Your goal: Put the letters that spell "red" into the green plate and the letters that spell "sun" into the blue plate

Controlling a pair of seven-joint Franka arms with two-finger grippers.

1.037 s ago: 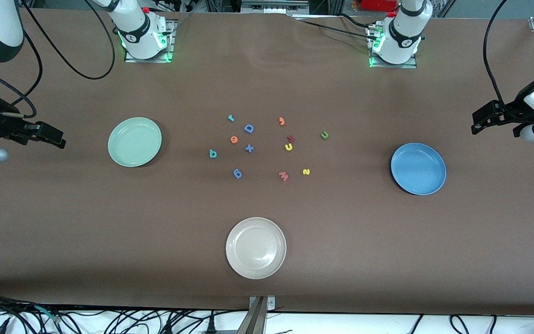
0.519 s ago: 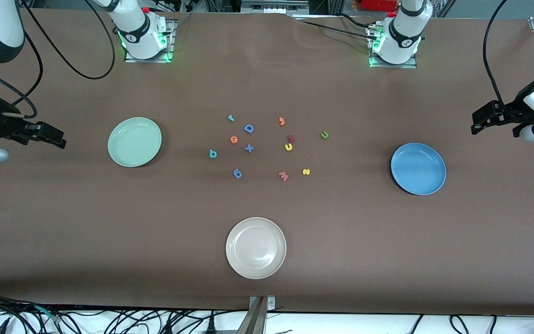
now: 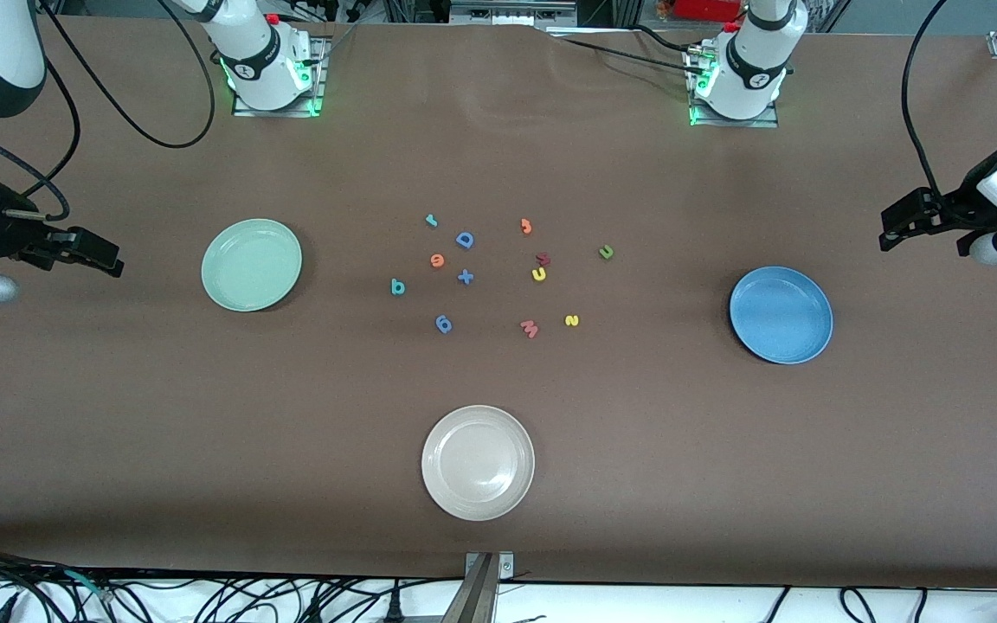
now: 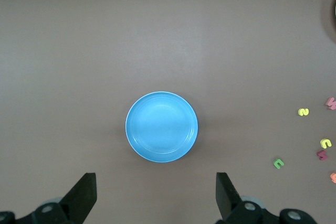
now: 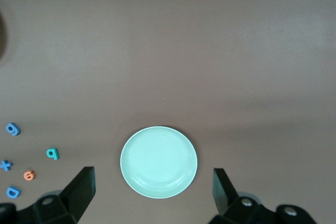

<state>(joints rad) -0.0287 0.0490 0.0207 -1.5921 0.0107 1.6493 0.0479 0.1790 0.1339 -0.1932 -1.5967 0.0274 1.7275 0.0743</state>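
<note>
the left claw (image 3: pixel 890 234) hangs wide open and empty above the counter (image 3: pixel 723 450) at the left arm's end, near the blue plate (image 3: pixel 781 314). the right claw (image 3: pixel 109 260) hangs wide open and empty too, above the right arm's end of the counter, near the green plate (image 3: pixel 251 264). both plates hold nothing. the foam letters lie scattered between the two plates — teal "r" (image 3: pixel 431 221), orange "e" (image 3: pixel 437 260) and blue "d" (image 3: pixel 397 286) on the green plate's side, yellow "u" (image 3: pixel 538 274), yellow "s" (image 3: pixel 572 321) and green "n" (image 3: pixel 606 253) on the blue plate's side. a cream plate (image 3: pixel 478 462) sits nearer the front camera than the letters.
</note>
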